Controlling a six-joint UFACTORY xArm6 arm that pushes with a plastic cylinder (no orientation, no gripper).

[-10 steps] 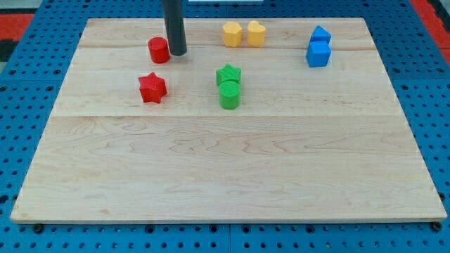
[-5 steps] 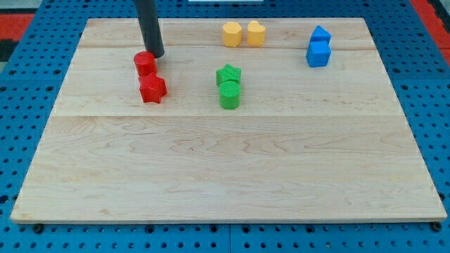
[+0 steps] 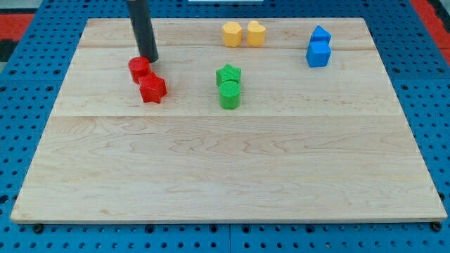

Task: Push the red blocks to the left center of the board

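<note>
A red cylinder [image 3: 139, 69] sits in the upper left part of the wooden board [image 3: 225, 161]. It touches a red star block [image 3: 152, 89] just below and to its right. My tip [image 3: 149, 59] rests on the board right at the red cylinder's upper right edge. The dark rod rises from there out of the view's top.
A green star block [image 3: 228, 74] sits against a green cylinder [image 3: 229, 95] near the middle top. Two yellow blocks [image 3: 243, 34] stand side by side at the top centre. Two blue blocks [image 3: 318, 47] stand at the top right.
My tip has moved left and slightly down, pushing the red cylinder left and down until it touches the red star. The other blocks have not moved.
</note>
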